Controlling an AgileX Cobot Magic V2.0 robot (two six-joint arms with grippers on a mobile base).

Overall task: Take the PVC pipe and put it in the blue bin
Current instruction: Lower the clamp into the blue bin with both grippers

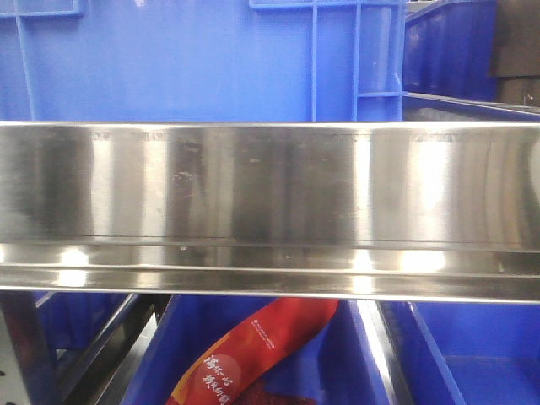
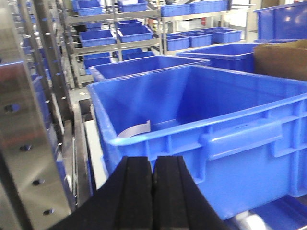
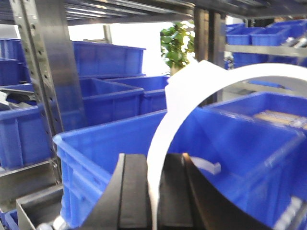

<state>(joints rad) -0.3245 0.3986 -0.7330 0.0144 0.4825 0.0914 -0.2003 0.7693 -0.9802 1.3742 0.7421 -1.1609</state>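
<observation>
Right gripper [image 3: 154, 194] clamps the PVC pipe [image 3: 178, 98] by one end — we fear its free arc could snag the blue bin [image 3: 93, 146] rim and fall outside.

Counted two white arc-shaped plastic strips: a large strip [image 3: 184, 96] and a small strip [image 3: 209, 166]. One green leafy plant [image 3: 178, 43]. One red printed packet [image 1: 253, 350]. There were too many blue plastic bins [image 2: 192, 128] to count.
</observation>
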